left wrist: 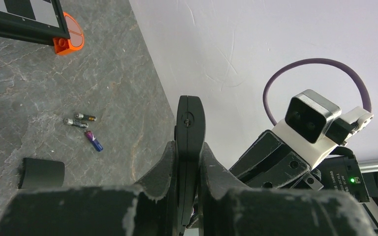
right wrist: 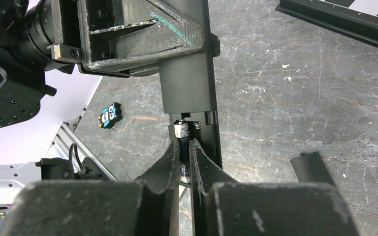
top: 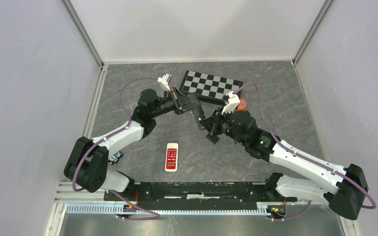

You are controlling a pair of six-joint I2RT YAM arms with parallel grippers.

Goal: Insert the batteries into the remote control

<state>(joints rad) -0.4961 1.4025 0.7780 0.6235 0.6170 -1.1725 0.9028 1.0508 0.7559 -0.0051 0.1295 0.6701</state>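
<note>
The right tool (right wrist: 184, 147), clamped on a slim dark battery (right wrist: 181, 129), looks to be seating it in the black plastic remote (right wrist: 187, 93) that the left tool (left wrist: 188, 147) grips; pressing it home comes next.

Loose batteries (left wrist: 93, 141): three. Held battery (right wrist: 181, 132): one. Remotes (top: 172, 157): two. Checkerboard (top: 211, 84): one.

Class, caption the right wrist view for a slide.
Right gripper holds a battery at the black remote, its compartment open.

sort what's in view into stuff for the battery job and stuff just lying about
For the job: black remote, gripped battery, loose batteries, black cover.
Lying about: white remote, checkerboard, orange piece, small blue item.
</note>
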